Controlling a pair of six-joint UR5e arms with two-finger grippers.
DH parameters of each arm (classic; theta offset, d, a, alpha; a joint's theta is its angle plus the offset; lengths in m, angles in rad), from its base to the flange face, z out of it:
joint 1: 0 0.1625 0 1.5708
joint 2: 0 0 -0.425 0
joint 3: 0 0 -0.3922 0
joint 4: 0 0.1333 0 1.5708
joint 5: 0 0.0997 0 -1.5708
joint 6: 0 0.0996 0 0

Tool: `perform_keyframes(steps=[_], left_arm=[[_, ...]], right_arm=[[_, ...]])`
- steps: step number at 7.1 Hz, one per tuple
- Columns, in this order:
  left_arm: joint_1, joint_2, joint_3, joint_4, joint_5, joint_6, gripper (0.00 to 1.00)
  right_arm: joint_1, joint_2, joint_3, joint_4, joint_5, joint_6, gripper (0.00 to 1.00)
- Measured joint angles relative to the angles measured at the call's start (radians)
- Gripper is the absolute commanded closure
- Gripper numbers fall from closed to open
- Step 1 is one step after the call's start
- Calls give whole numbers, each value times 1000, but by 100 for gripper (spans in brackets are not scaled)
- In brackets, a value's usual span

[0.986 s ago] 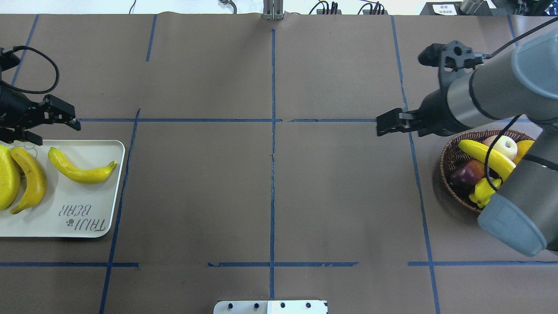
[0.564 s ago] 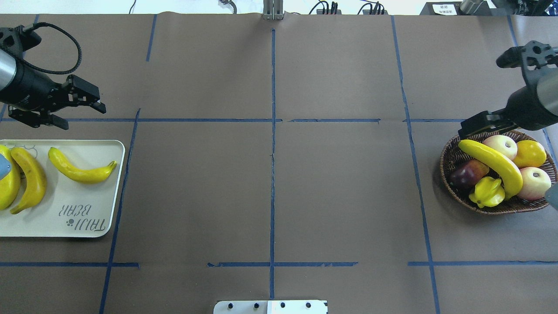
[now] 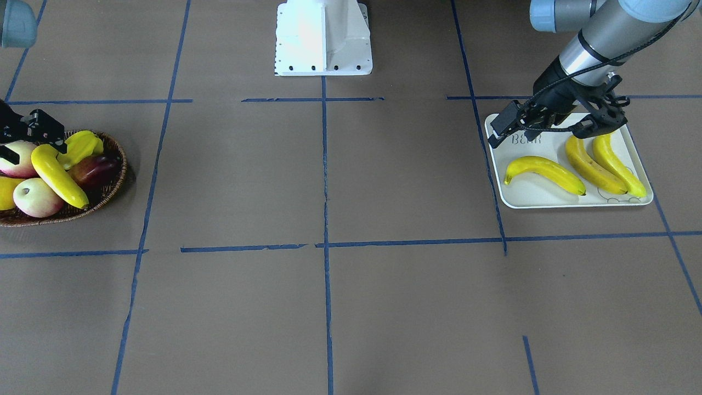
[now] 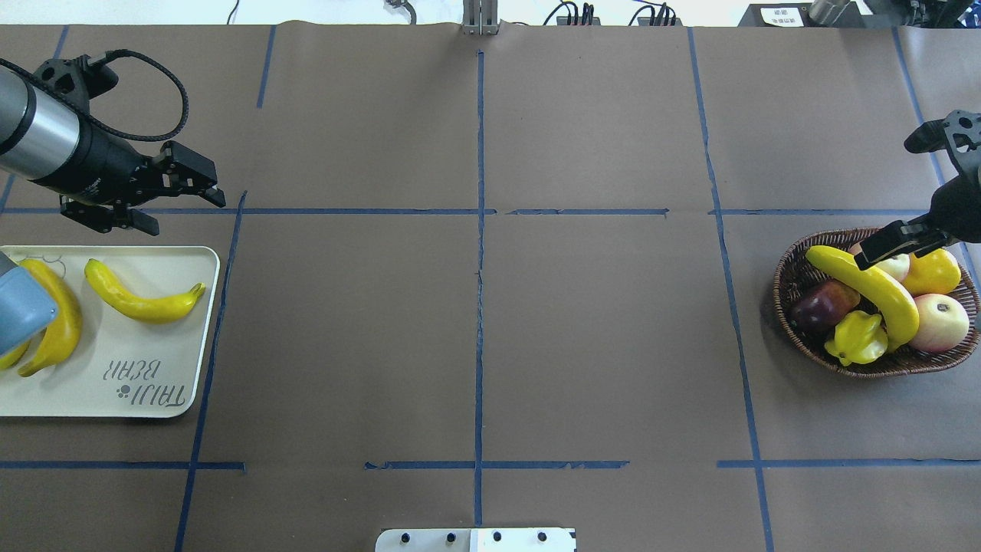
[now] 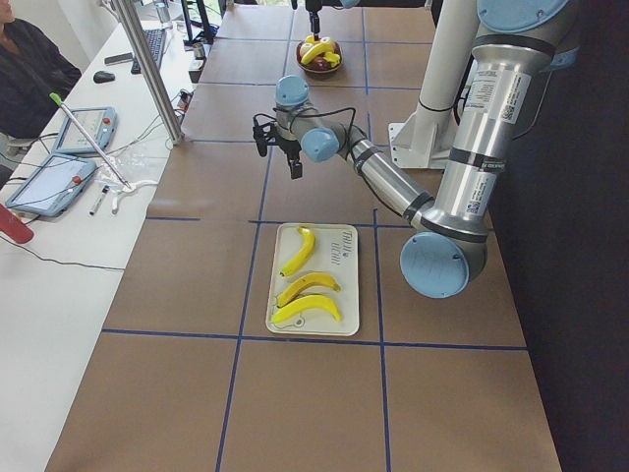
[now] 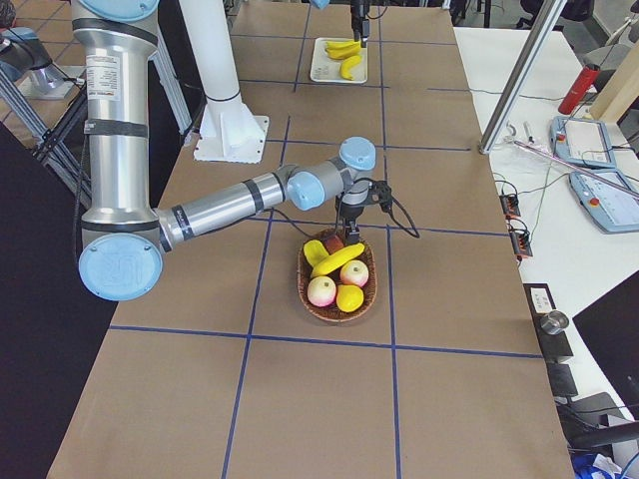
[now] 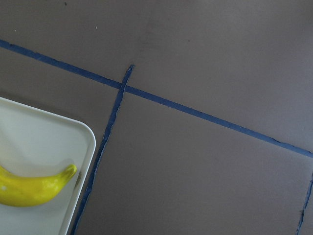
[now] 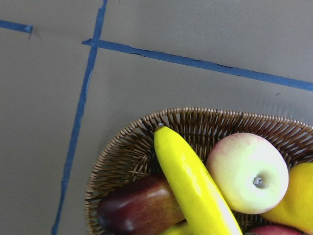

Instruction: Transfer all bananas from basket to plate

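Three bananas lie on the off-white plate [image 4: 92, 353] at the table's left: one [image 4: 142, 303] near its right edge, one [image 4: 55, 322] beside it, the third mostly hidden under my left arm's elbow; all three show in the front view [image 3: 592, 162]. A fourth banana [image 4: 870, 287] lies across the fruit in the wicker basket [image 4: 881, 370] at the right. My left gripper [image 4: 188, 217] is open and empty, just beyond the plate's far right corner. My right gripper [image 4: 893, 244] is open and empty, over the basket's far edge above that banana's tip [image 8: 161, 132].
The basket also holds two pink-cream apples [image 4: 939, 322], a dark red fruit [image 4: 820, 303], a yellow-green star fruit [image 4: 857, 337] and a round yellow fruit [image 4: 933, 270]. Blue tape lines cross the brown table cover. A white post's base [image 3: 323, 38] stands at the middle of the table's near edge.
My right gripper has drawn back to the right, from left of the basket to over its far edge. My left gripper has moved right and away from the plate.
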State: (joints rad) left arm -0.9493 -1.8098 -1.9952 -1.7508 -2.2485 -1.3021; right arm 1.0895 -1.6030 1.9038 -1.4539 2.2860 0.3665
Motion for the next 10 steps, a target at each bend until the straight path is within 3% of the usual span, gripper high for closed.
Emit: perform_keyframes(steps=[4, 10], left_arm=[[15, -27, -12, 0, 6, -61, 0], [17, -34, -14, 1, 6, -63, 0]], right_arm=[[0, -28, -96, 37, 32, -176, 23], [-6, -19, -143, 41, 89, -251, 23]])
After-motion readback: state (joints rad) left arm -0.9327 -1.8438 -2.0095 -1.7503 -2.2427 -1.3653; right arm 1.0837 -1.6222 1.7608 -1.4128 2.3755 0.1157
